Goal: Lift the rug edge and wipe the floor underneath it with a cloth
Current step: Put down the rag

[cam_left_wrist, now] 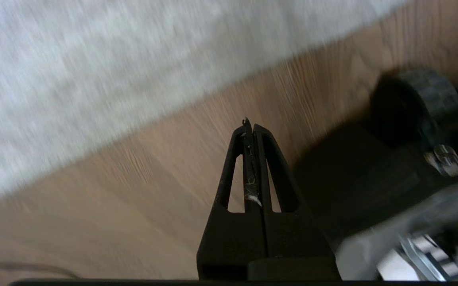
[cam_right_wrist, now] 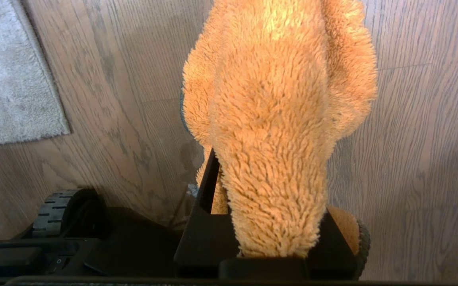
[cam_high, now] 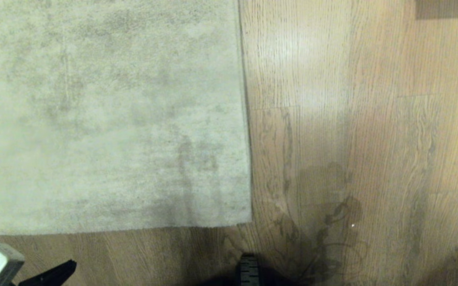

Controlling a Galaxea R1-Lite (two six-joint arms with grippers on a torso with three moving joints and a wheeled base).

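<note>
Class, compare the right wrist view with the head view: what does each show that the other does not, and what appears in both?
Only the right wrist view shows the cloth, fluffy and orange, clamped in the right gripper. Only the head view shows the left gripper, at the bottom left corner, over bare floor just off the rug. Both show the rug edge lying flat at its corner, the floor, and a black wheel of the base.

Large grey-beige mottled short-pile rug (cam_high: 105,115) lies flat on light brown wood-grain plank floor (cam_high: 372,139), filling the left and far part of the head view. Rug corner (cam_high: 247,218) sits near centre; bare floor to its right and nearer side. Black ribbed base wheel (cam_high: 249,270) stands on the floor just nearer than the corner.
</note>
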